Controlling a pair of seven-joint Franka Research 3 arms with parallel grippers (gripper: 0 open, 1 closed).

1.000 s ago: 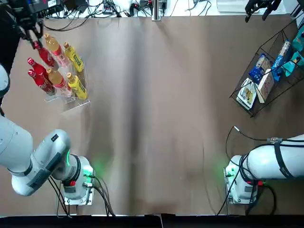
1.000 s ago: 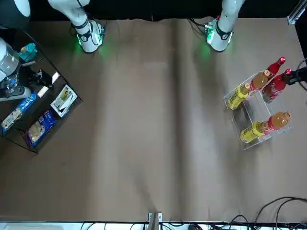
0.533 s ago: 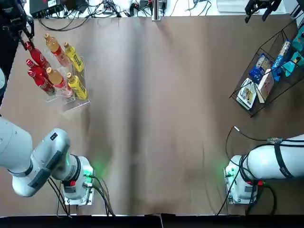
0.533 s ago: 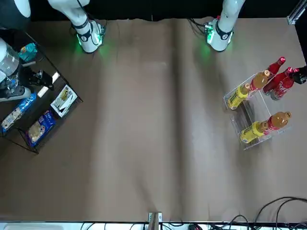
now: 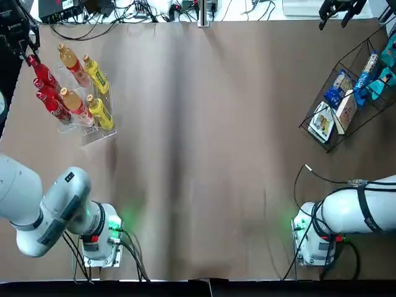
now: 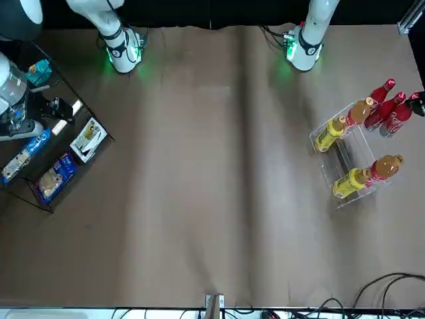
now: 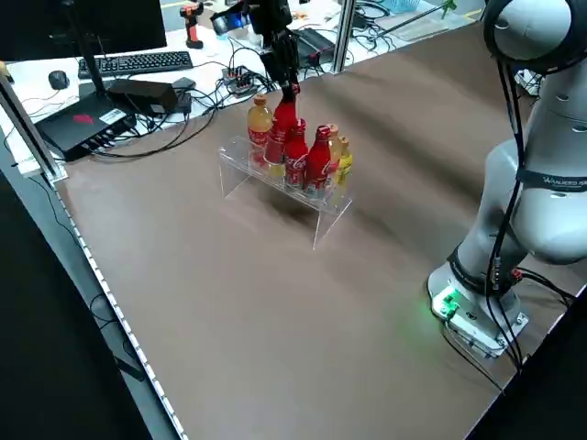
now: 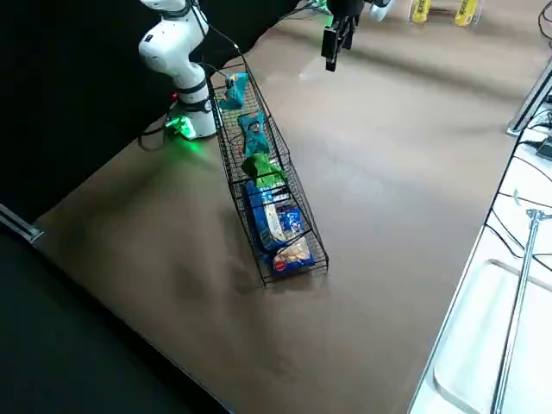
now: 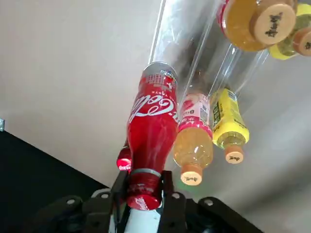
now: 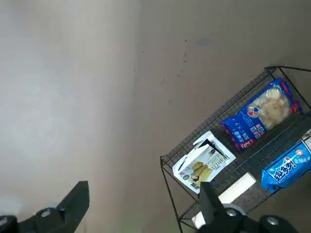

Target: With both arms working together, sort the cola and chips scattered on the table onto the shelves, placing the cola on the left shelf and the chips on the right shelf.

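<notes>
Left gripper (image 9: 144,187) clamped on the neck and cap of a cola bottle (image 9: 151,138), fingers (image 9: 118,186) either side of the red cap; in the top view the gripper (image 5: 25,44) sits at the far left corner of the table, bottle (image 5: 42,73) tilted down toward the left shelf (image 5: 93,133), at its outer left edge. Left side view shows the held bottle (image 7: 284,117) above and just behind two more cola bottles (image 7: 306,158) already racked on the clear acrylic. Orange-capped bottles (image 5: 70,60) and yellow bottles (image 5: 98,76) lie in the same rack, to its right. Right gripper (image 10: 141,204) spread wide, holding nothing, hovering near the far right corner (image 5: 339,8) just beyond the right shelf (image 5: 317,109). On the black wire rack: green chips packet (image 8: 266,169), two teal chips packets (image 8: 245,108), blue and white packages (image 8: 274,222) lower down. Both arm bases show green lights (image 5: 296,224).
</notes>
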